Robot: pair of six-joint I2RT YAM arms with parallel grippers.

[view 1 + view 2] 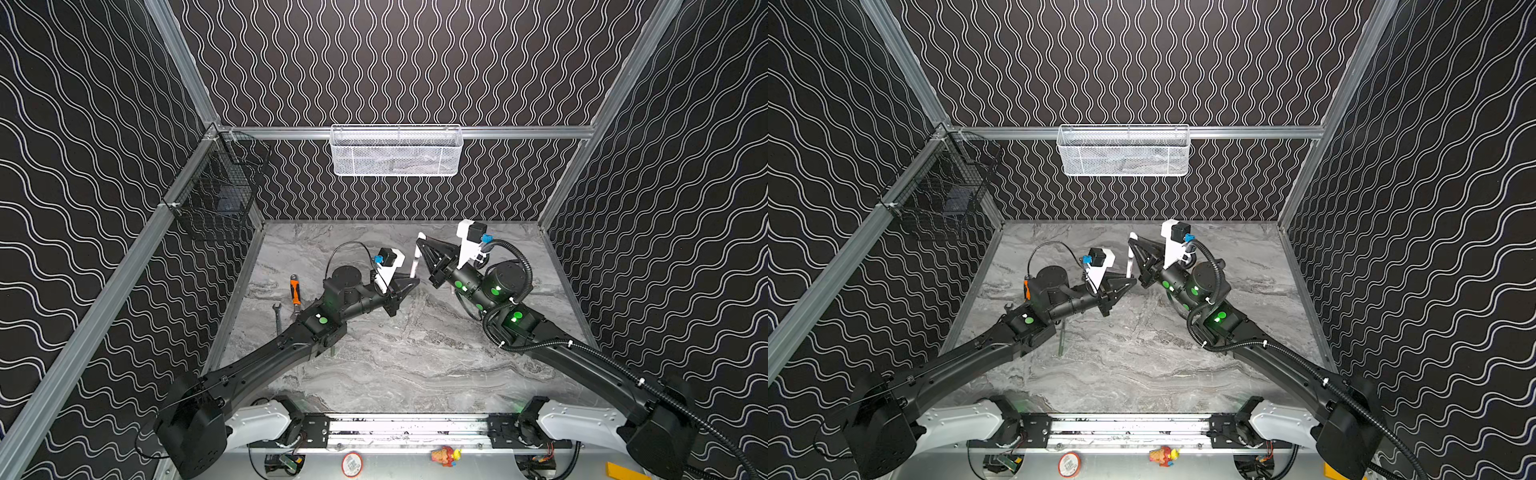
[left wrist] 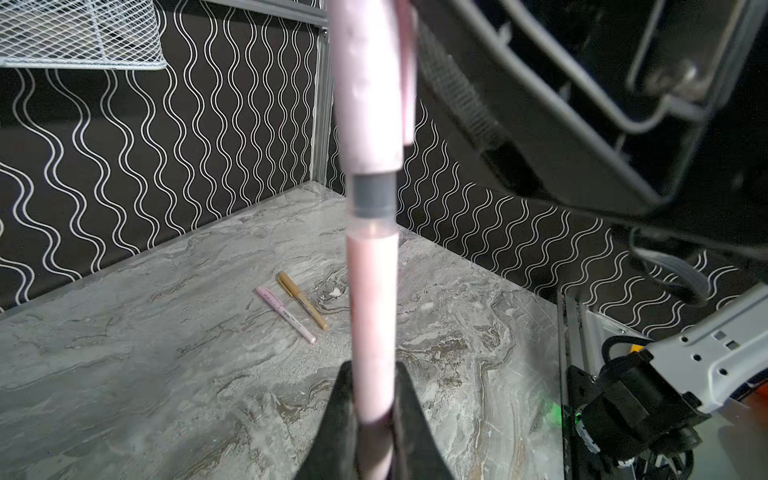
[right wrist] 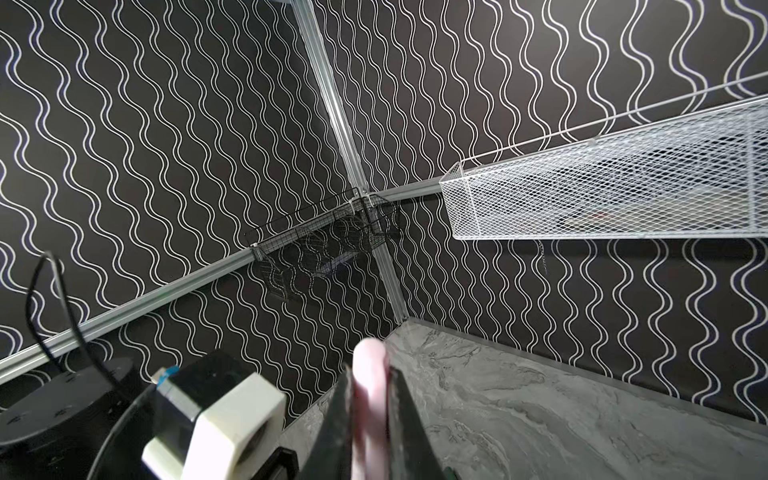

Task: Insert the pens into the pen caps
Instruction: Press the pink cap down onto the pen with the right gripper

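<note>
My left gripper [image 1: 411,284] [image 2: 372,374] is shut on a pale pink pen [image 1: 413,266] [image 2: 372,291] and holds it upright above the table's middle. Directly above, my right gripper [image 1: 420,240] [image 3: 370,376] is shut on a pale pink pen cap [image 2: 365,83] [image 3: 368,361]. In the left wrist view the cap sits over the pen's tip, with a grey collar [image 2: 370,195] showing below its rim. A second pink pen [image 2: 286,313] and a tan pen [image 2: 303,301] lie side by side on the table. A dark green pen [image 1: 1062,338] lies partly under the left arm.
An orange-handled tool [image 1: 294,291] and a wrench [image 1: 277,316] lie at the table's left side beside the left arm. A white mesh basket [image 1: 397,151] hangs on the back wall. A black wire basket [image 1: 220,191] hangs in the left corner.
</note>
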